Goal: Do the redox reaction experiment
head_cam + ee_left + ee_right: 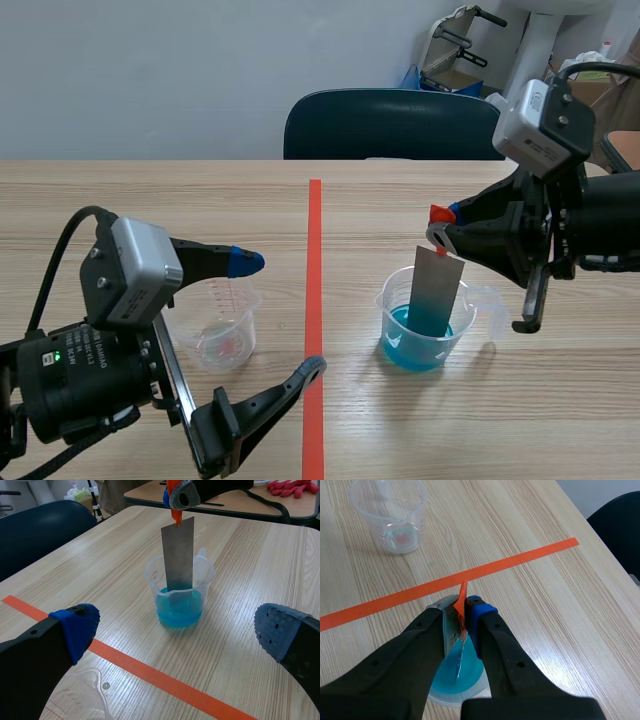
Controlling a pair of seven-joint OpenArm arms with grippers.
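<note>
Two thick fingers of the right gripper (463, 614) are clamped on the orange-taped top of a metal strip (178, 555), and that is the grip that matters. From that pinch the strip hangs down almost upright, leaning a touch, with its long axis running from the gripper into the beaker (398, 318) directly below. Its lower end sits in the blue liquid (180, 612). Whatever comes next, deeper or out, looks like a move along that vertical line, with the beaker rim close on either side of the strip.

Further out, the left gripper (278, 315) hangs spread wide and empty on the far side of the orange tape line (315, 300), just beside a clear beaker (215, 330) with a faint pinkish trace at its bottom. The right arm is plainly the nearer one; the left is well apart from the strip.

Views differ nicely. The left wrist view gives the strip's broad grey face and where it meets the liquid. The right wrist view sees it edge-on, a thin sliver between the fingers with blue beneath, confirming the gripper is centred over the beaker. Only the scene view shows the slight lean.
</note>
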